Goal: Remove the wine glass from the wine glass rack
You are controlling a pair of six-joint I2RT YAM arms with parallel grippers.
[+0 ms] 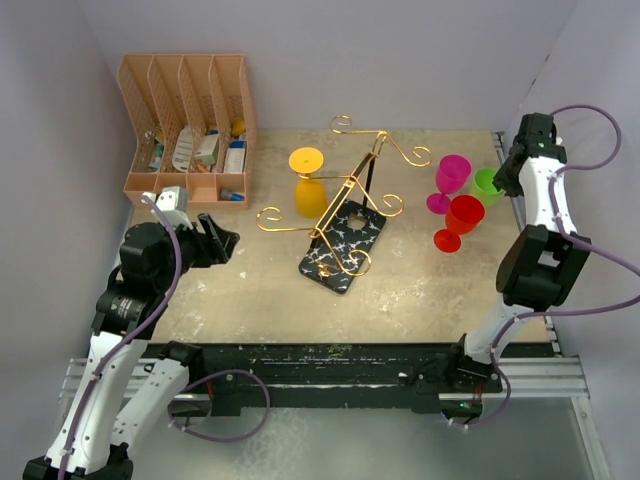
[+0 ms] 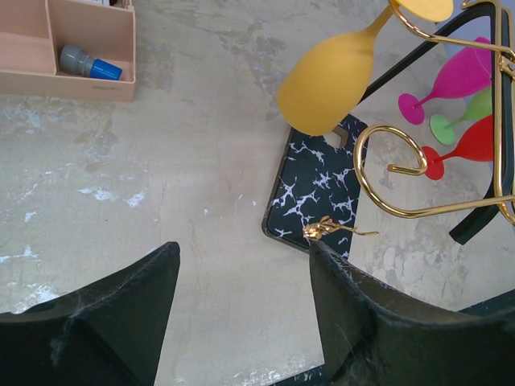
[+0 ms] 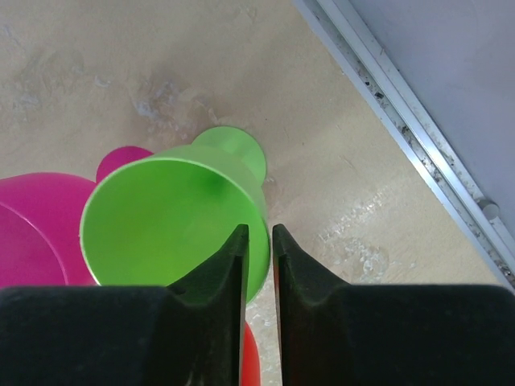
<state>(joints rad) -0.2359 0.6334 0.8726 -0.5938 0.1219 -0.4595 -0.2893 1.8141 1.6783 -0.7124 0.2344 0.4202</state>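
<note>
Shiny gold metal rack [image 1: 340, 245], matt yellow plastic wine glass [image 1: 310, 195], scuffed tabletop [image 1: 250, 290].

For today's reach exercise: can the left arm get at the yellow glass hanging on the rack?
Probably yes: the open left gripper faces the yellow glass, the rack's curled wire arm between.

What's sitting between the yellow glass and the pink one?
The gold wire rack, post and arms, stands between the yellow glass and pink glass; top view.
</note>
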